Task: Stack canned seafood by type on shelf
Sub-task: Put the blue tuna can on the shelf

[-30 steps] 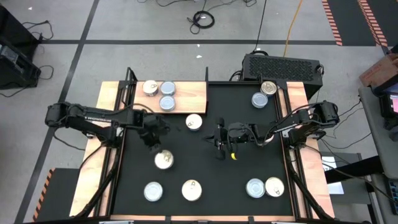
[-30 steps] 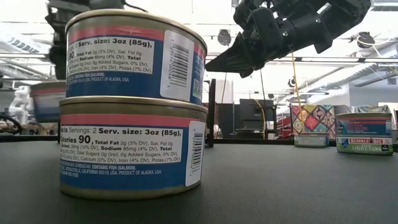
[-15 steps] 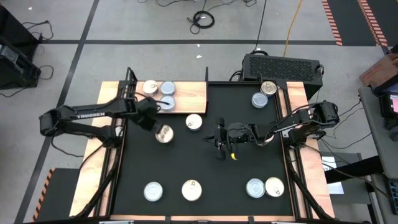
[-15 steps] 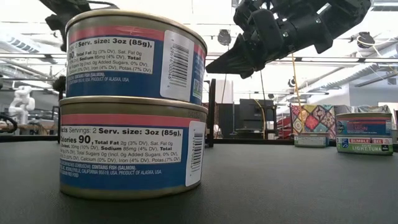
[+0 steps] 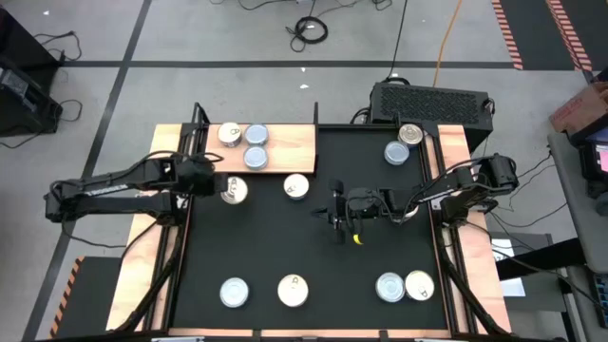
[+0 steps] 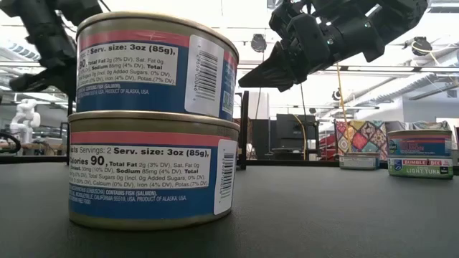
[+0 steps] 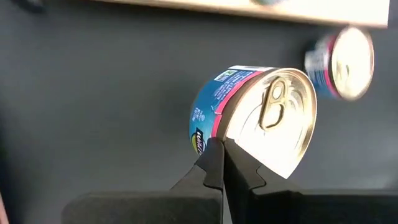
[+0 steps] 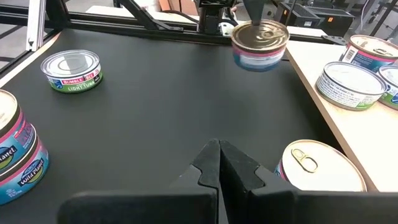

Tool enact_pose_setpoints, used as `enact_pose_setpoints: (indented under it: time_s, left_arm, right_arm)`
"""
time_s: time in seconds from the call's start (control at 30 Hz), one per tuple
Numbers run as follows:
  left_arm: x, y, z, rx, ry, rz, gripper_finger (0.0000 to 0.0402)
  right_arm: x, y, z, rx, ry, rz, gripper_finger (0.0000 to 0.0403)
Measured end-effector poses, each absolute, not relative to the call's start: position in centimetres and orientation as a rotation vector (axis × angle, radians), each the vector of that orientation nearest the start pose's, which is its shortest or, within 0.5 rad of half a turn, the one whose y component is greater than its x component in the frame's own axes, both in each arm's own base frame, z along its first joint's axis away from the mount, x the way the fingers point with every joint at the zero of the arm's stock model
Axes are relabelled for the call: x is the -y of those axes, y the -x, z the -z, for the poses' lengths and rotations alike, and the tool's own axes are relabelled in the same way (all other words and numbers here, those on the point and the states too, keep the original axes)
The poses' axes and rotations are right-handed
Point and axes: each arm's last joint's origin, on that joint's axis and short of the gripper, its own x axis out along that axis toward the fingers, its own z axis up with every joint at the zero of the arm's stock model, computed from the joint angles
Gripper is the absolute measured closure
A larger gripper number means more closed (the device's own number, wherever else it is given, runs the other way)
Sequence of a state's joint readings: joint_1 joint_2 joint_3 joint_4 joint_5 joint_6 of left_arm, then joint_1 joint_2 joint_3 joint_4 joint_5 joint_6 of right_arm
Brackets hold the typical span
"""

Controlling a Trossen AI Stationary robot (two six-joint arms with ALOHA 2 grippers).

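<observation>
- The left gripper [image 5: 220, 186] is closed on a gold-topped can [image 5: 234, 192]; over the last second it has lifted this can from the lower part of the black mat [image 5: 313, 256] and carried it toward the shelf [image 5: 290, 147], and the can now hangs just beside the front edge of the shelf.
- In the left wrist view the can [image 7: 261, 115] is pinched at its rim and stands tilted, the pull tab facing the camera.
- On the shelf there are already three cans [image 5: 243, 142], close together at its left part; a cream-topped can [image 5: 296, 186] lies on the mat near the shelf.
- The change suggests that the sorting goes on; the carried can probably must be set on a can of the same type.
- The right gripper [image 5: 336, 211] waits with fingers closed above the middle of the mat; it holds nothing.
</observation>
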State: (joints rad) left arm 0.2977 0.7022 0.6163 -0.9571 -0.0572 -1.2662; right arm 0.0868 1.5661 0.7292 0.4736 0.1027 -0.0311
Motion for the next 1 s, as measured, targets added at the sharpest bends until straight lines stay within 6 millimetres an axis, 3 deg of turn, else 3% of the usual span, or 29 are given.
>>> enact_pose_setpoints:
  time_s: [0.23,0.7,1.0]
  left_arm:
    - [-3.6,-9.3,-21.4,-0.489,1.268,-1.14,0.0401]
    - [-4.6,-9.8,-19.2,-0.279,1.246,-1.232,0.0401]
    - [-5.1,-9.7,-19.2,-0.138,1.233,-1.325,0.0401]
  right_arm:
    - [-2.5,-31.7,-19.2,-0.362,0.065,0.01,0.0403]
    - [-2.4,-31.7,-19.2,-0.357,0.072,0.009,0.0403]
    - [-2.5,-31.7,-19.2,-0.358,0.072,0.009,0.0403]
